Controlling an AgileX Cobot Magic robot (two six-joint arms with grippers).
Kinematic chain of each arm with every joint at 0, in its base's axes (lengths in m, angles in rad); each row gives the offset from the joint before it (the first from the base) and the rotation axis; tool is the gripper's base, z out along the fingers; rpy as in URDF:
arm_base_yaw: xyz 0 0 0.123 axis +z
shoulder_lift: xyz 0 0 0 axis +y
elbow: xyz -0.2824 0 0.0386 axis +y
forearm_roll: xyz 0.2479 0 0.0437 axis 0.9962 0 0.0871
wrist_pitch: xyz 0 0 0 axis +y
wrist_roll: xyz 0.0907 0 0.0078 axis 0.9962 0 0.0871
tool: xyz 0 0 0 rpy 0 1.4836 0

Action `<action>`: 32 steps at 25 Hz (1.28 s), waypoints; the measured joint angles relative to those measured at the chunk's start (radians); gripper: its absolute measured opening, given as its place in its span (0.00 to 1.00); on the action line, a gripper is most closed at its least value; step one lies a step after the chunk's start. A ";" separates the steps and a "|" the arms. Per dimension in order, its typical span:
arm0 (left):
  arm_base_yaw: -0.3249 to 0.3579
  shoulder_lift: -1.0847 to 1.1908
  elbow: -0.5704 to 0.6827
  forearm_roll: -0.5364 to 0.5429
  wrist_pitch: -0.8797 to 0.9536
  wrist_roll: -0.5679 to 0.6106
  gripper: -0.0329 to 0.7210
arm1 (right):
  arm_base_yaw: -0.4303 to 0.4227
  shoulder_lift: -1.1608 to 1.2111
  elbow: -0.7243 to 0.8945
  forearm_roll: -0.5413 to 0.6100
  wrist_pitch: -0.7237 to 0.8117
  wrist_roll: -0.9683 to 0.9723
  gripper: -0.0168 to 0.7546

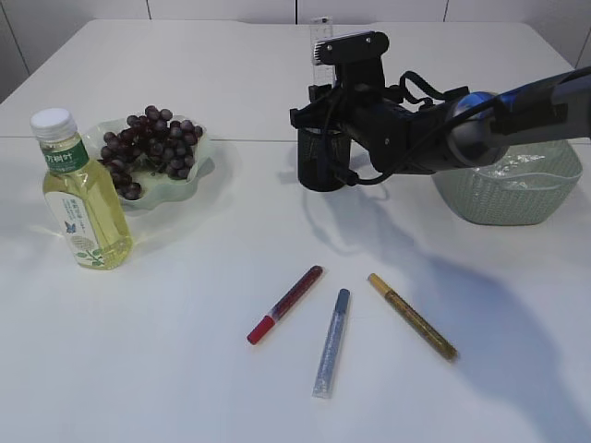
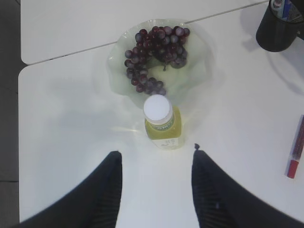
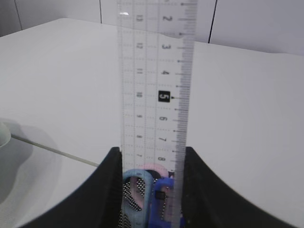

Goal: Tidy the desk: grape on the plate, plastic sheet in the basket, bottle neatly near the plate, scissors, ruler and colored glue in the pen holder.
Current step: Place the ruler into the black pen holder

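Nearest on the white surface (image 1: 185, 369) three glue pens are laid out: a red glue pen (image 1: 285, 304) on the left, a silver glue pen (image 1: 331, 342) in the middle, a gold glue pen (image 1: 412, 317) on the right, all apart from each other. Further back on the left a bottle (image 1: 78, 192) of yellow liquid with a white cap is stood upright, just beside the near edge of a pale green plate (image 1: 199, 166). A bunch of dark grapes (image 1: 146, 148) is seen lying on the plate. The left tool (image 2: 156, 164) is seen only in its wrist view, held above the bottle, fingers apart and nothing between them. Further back, centre, a black mesh pen holder (image 1: 319, 161) is placed; scissors (image 3: 145, 192) with blue and pink handles are seen inside it. The right tool (image 3: 151, 166) is clamped on a clear ruler (image 3: 154, 104), held upright over the holder, its lower end at the holder's mouth. At far right a light green basket (image 1: 512, 189) is seen, with crinkled clear plastic sheet (image 1: 526, 159) in it, partly hidden by the right arm.
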 joint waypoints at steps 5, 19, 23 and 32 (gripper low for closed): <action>0.000 0.000 0.000 0.000 0.000 0.000 0.51 | 0.000 0.000 0.000 0.000 0.000 0.000 0.37; 0.000 0.000 0.000 0.000 0.000 0.000 0.51 | 0.000 0.000 0.000 0.000 0.000 0.000 0.38; 0.000 0.000 0.000 0.000 0.000 0.000 0.50 | 0.000 0.000 0.000 0.002 0.000 0.000 0.39; 0.000 0.000 0.000 0.000 0.000 0.000 0.50 | 0.000 0.000 0.000 -0.005 0.000 0.000 0.39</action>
